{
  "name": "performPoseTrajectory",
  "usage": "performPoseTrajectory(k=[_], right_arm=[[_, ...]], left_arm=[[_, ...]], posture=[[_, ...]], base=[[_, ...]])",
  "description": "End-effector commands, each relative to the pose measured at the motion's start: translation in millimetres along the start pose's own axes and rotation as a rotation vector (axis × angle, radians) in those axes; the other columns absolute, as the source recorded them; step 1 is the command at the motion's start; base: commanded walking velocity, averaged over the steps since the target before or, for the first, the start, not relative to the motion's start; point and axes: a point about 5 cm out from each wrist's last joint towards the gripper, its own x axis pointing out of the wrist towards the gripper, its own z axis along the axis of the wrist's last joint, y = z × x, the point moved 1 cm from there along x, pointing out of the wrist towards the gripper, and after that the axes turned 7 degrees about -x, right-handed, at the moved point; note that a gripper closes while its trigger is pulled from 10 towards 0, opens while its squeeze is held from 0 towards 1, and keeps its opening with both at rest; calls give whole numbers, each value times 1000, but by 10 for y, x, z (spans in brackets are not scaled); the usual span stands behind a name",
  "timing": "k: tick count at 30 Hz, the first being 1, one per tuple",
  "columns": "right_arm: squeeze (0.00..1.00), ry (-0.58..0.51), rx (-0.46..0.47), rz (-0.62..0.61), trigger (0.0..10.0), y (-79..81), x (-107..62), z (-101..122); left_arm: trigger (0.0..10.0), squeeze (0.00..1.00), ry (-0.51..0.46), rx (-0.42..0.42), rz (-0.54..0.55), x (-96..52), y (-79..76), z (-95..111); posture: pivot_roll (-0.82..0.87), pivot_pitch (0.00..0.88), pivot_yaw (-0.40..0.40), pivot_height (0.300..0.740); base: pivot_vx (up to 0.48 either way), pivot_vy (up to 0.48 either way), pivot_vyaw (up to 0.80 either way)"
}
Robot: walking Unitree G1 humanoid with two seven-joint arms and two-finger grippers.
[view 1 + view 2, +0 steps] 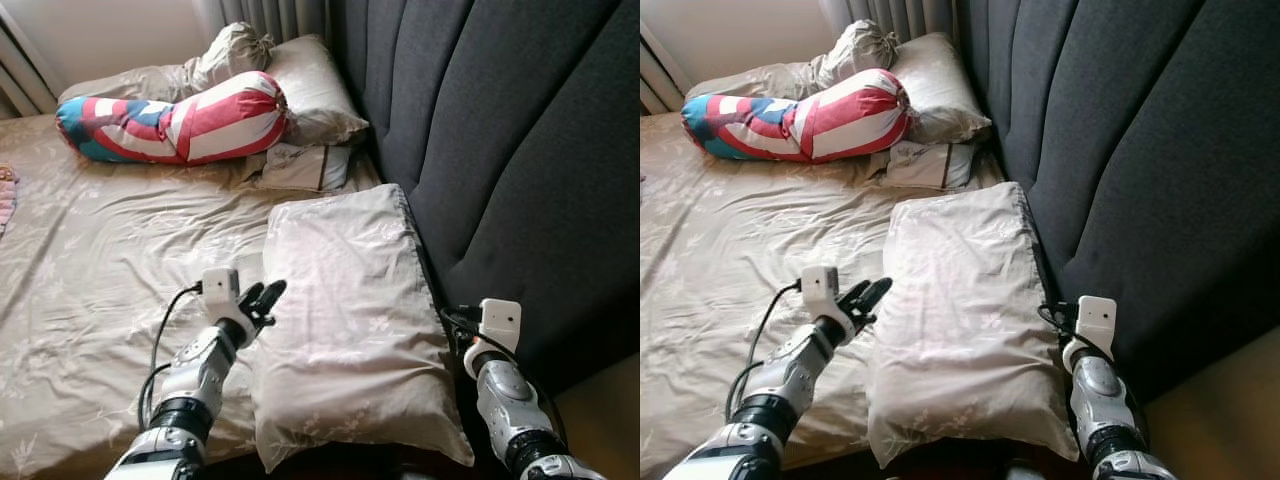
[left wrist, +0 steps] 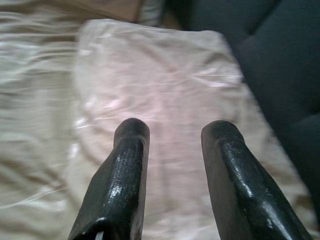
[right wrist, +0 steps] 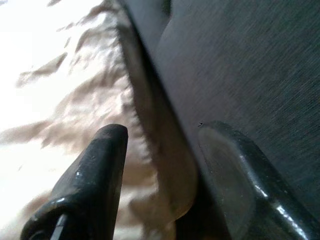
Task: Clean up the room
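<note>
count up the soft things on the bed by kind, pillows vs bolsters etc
Beige pillows: 3, the near pillow, the far pillow, and the small flat one below it
Striped bolster: 1
Knotted fabric bundle: 1
Pink frilled cloth: 1
Total: 6

Soft daylight, coming from the far left by the curtains [image 1: 270, 15]. Head views evenly lit and sharp, no motion blur. Bed sheet [image 1: 110, 250] bright; dark headboard [image 1: 500, 150] soaks up light, little detail in it. Mild sheen on near pillow [image 1: 345, 300]. Shadow in the gap between pillow and headboard. Left wrist view soft, background out of focus, glare highlights on the black fingers [image 2: 125, 175]. Right wrist view overexposed at the sheet side, fingers [image 3: 95, 175] blurred close up.
</note>
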Motion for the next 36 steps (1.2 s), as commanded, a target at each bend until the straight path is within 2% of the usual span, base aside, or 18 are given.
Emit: performPoseTrajectory(k=[1, 3, 7, 9, 11, 12, 19, 23, 27, 29, 33, 36], right_arm=[[1000, 84, 2, 57, 10000, 80, -44, -198], [1000, 119, -2, 79, 10000, 106, -65, -280], [1000, 127, 1, 85, 10000, 114, -71, -299], [1000, 168, -4, 158, 10000, 212, -104, -395], [1000, 180, -18, 180, 10000, 242, -118, -430], [0, 195, -55, 184, 10000, 250, -135, -474], [0, 225, -55, 159, 10000, 228, -170, -565], [0, 240, -100, 107, 10000, 187, -187, -615], [0, 230, -75, 104, 10000, 212, -187, -612], [0, 234, -66, 120, 10000, 265, -208, -653], [0, 235, -84, 90, 10000, 250, -220, -677], [0, 236, -63, 63, 10000, 241, -222, -683]], left_arm=[[10000, 0, -9, 23, 50, -66, 96, -6], [10000, 0, -8, 22, 60, -82, 100, -35], [10000, 0, -5, 24, 60, -86, 92, -47], [10000, 0, 1, 34, 51, -66, 45, -66], [10000, 0, 3, 38, 48, -58, 28, -71], [10000, 0, 3, 41, 45, -51, 14, -72], [10000, 0, 0, 54, 38, -60, -7, -72], [10000, 0, -15, 67, 31, -67, -16, -21], [10000, 0, -24, 90, 20, -74, -28, 19], [10000, 0, -30, 104, 3, -62, -82, 38], [10000, 0, -37, 113, -4, -73, -102, 53], [10000, 0, -48, 128, -12, -99, -115, 109]], posture=[[-129, 115, 59, 740], [-127, 116, 60, 740], [-127, 116, 60, 740], [-129, 111, 62, 740], [-128, 110, 63, 740], [-127, 110, 64, 740], [-117, 114, 71, 740], [-106, 123, 77, 740], [-101, 133, 86, 740], [-92, 141, 91, 740], [-78, 148, 95, 740], [-64, 154, 101, 740]], base=[[0, 0, 0], [0, 0, 0], [0, 0, 0], [0, 0, 0], [0, 0, 0], [0, 0, 0], [0, 0, 0], [0, 0, 0], [0, 0, 0], [0, 0, 0], [0, 0, 0], [0, 0, 0]])
